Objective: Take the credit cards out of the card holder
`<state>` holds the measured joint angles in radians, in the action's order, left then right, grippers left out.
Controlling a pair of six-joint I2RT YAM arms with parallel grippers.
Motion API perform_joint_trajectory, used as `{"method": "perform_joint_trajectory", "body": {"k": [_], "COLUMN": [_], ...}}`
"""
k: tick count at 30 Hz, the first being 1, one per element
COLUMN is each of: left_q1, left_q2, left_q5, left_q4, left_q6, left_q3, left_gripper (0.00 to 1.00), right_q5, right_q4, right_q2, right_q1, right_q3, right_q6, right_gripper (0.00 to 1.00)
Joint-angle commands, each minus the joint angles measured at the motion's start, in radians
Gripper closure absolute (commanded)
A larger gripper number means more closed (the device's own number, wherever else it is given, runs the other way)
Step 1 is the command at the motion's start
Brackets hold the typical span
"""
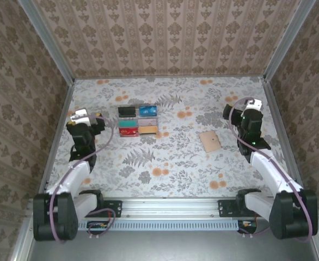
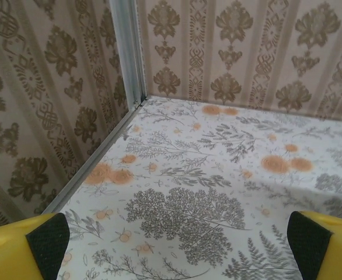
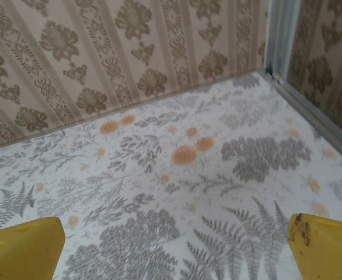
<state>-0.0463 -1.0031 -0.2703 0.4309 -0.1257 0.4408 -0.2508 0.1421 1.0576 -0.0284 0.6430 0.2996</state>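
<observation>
Several credit cards lie face up in a tidy two-column block left of centre in the top view: black (image 1: 127, 111), blue (image 1: 147, 111), teal (image 1: 128, 123), grey (image 1: 147, 122), red (image 1: 128, 132) and tan-orange (image 1: 148, 130). The tan card holder (image 1: 209, 141) lies flat by itself right of centre. My left gripper (image 1: 83, 114) hovers left of the cards, open (image 2: 180, 248), with bare tabletop between its yellow fingers (image 2: 37, 245). My right gripper (image 1: 247, 107) stands right of and beyond the card holder, open (image 3: 177, 251), its fingers (image 3: 323, 245) holding nothing.
Patterned walls enclose the floral table on three sides, with metal posts at the far left corner (image 2: 127, 52) and the far right corner (image 3: 279, 35). A metal rail (image 1: 170, 205) runs along the near edge between the arm bases.
</observation>
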Motion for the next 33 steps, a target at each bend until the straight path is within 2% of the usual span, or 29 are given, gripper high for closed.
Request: {"method": "perform_joint_trajectory", "body": {"k": [1, 3, 5, 8, 10, 13, 21, 28, 33], "left_q1": [-0.032, -0.040, -0.044, -0.044, -0.044, -0.045, -0.057, -0.096, -0.096], "left_q2": [0.081, 0.097, 0.097, 0.099, 0.103, 0.104, 0.103, 0.096, 0.084], "left_q5": [-0.068, -0.052, -0.016, 0.084, 0.157, 0.215, 0.326, 0.336, 0.343], "left_q4": [-0.427, -0.608, -0.710, -0.759, -0.766, -0.781, -0.801, -0.784, -0.776], "left_q6": [-0.168, -0.234, -0.249, -0.268, -0.272, -0.271, -0.205, -0.185, -0.186], "left_q3": [0.141, 0.228, 0.288, 0.314, 0.315, 0.312, 0.283, 0.275, 0.282], "left_gripper": [0.00, 0.00, 0.00, 0.00, 0.00, 0.00, 0.00, 0.00, 0.00], "right_q5": [0.053, 0.140, 0.265, 0.438, 0.462, 0.424, 0.389, 0.267, 0.209], "right_q4": [-0.412, -0.477, -0.492, -0.539, -0.546, -0.582, -0.577, -0.616, -0.627], "right_q2": [-0.027, -0.027, -0.026, 0.014, 0.040, 0.086, 0.257, 0.380, 0.446], "right_q1": [0.001, 0.000, 0.001, -0.003, -0.016, -0.037, -0.116, -0.223, -0.263], "right_q3": [0.107, 0.140, 0.144, 0.170, 0.168, 0.171, 0.177, 0.235, 0.258], "right_q6": [0.163, 0.184, 0.205, 0.196, 0.174, 0.152, 0.211, 0.229, 0.234], "right_gripper": [0.00, 0.00, 0.00, 0.00, 0.00, 0.00, 0.02, 0.11, 0.13]}}
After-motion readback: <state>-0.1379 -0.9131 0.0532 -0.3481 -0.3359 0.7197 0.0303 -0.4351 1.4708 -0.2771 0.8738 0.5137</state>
